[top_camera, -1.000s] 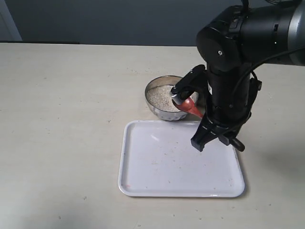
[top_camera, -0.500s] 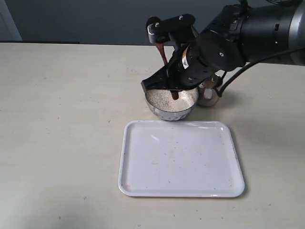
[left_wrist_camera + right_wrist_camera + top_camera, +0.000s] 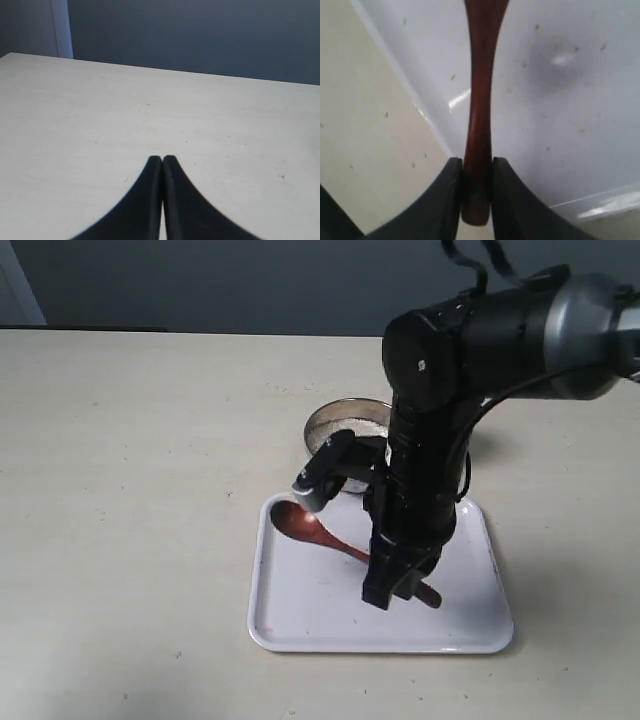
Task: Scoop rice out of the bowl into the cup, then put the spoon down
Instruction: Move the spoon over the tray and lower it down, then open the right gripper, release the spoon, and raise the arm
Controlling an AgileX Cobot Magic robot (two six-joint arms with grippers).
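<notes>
The dark reddish-brown spoon [image 3: 300,523] is held low over the white tray [image 3: 300,605], its oval bowl toward the tray's far left corner. My right gripper [image 3: 405,585] is shut on the handle's end. In the right wrist view the slim handle [image 3: 479,95] runs out from between the fingers of the right gripper [image 3: 477,162] over the tray [image 3: 560,100]. The steel bowl [image 3: 340,422] stands just behind the tray, partly covered by the arm, and its rice is hard to make out. The cup is hidden behind the arm. My left gripper [image 3: 163,159] is shut on nothing over bare table.
The beige table [image 3: 130,500] spreads wide to the left and front of the tray. The big black right arm [image 3: 450,370] leans over the tray's right half and the space behind it. Small specks dot the tray surface.
The right arm swung from over the bowl down to the tray, carrying the spoon. The spoon went from upright above the bowl to nearly flat just above the tray.
</notes>
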